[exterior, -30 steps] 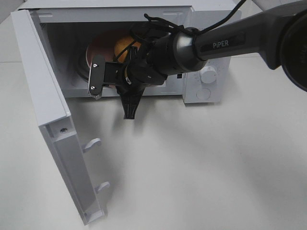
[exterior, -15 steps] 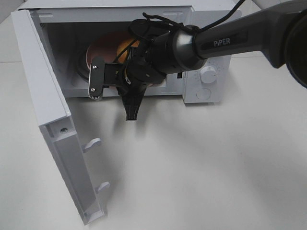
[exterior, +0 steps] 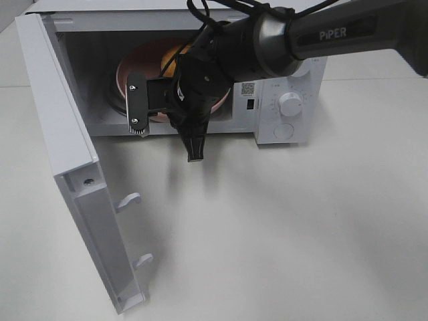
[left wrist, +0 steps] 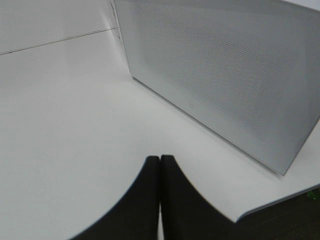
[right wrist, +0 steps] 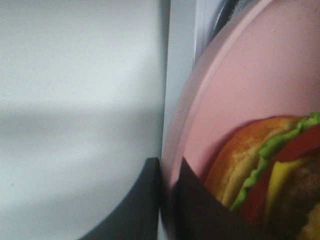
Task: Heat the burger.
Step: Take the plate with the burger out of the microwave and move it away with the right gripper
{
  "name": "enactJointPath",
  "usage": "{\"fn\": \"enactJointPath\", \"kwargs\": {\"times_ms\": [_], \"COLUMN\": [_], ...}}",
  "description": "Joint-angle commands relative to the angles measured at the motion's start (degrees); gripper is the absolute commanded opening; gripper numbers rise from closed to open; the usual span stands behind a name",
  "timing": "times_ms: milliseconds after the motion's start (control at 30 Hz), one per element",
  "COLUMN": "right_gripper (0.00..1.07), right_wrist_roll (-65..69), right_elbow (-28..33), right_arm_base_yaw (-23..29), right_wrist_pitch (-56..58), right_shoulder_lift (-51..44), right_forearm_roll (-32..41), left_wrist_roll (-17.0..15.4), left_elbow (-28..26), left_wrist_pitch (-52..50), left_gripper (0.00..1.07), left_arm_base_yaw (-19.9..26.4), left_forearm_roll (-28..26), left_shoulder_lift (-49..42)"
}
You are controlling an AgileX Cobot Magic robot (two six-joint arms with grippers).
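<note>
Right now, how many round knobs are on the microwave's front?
2: the upper knob sits above the lower knob on the microwave's right-hand panel. The arm might hide more.

high view down; wrist views close.

— Where's the burger [exterior: 172, 59]?
— On the plate [exterior: 137, 67], inside the microwave [exterior: 284, 80] at the table's [exterior: 281, 227] back edge.
— And the door [exterior: 63, 154]?
— Swung forward along the table's left side.
</note>
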Motion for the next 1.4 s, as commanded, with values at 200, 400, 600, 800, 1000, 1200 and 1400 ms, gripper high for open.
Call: {"fn": "enactJointPath", "kwargs": {"times_ms": [200, 400, 600, 800, 1000, 1200, 1400], "right_gripper": [0.0, 0.0, 0.0, 0.0, 0.0, 0.0, 0.0], "right_wrist_roll": [-13.2, -19.3, -21.5, -21.8, -23.4, -25.8, -26.1], "right_elbow": [-0.4, -0.4, -0.4, -0.4, -0.4, -0.4, -0.4], "right_arm_base_yaw": [-0.4, 0.6, 2.3, 3.6, 3.6, 3.6, 3.6], "right_wrist_pitch": [5.6, 9.7, 13.2, 15.8, 18.5, 20.2, 24.1], "right_shoulder_lift": [-3.7, -5.7, -6.5, -6.6, -8.1, -10.1, -11.3], "right_forearm_roll": [6.7, 9.2, 9.7, 9.7, 10.3, 12.4, 14.2], "left_wrist_roll": [-0.2, -0.2, -0.2, -0.2, -0.2, -0.2, -0.2], "left_elbow": [0.2, 0.2, 0.2, 0.2, 0.2, 0.2, 0.2], "left_wrist_pitch": [-0.9, -0.9, -0.9, -0.9, -0.9, -0.9, -0.9], "left_gripper": [0.0, 0.0, 0.0, 0.0, 0.0, 0.0, 0.0], "left_arm_base_yaw": [0.3, 0.3, 0.3, 0.3, 0.3, 0.3, 0.3], "left_forearm_roll": [-0.3, -0.3, -0.3, -0.3, -0.3, -0.3, -0.3], "left_shoulder_lift": [-1.1, -1.1, -1.1, -1.1, -1.1, -1.1, -1.1]}}
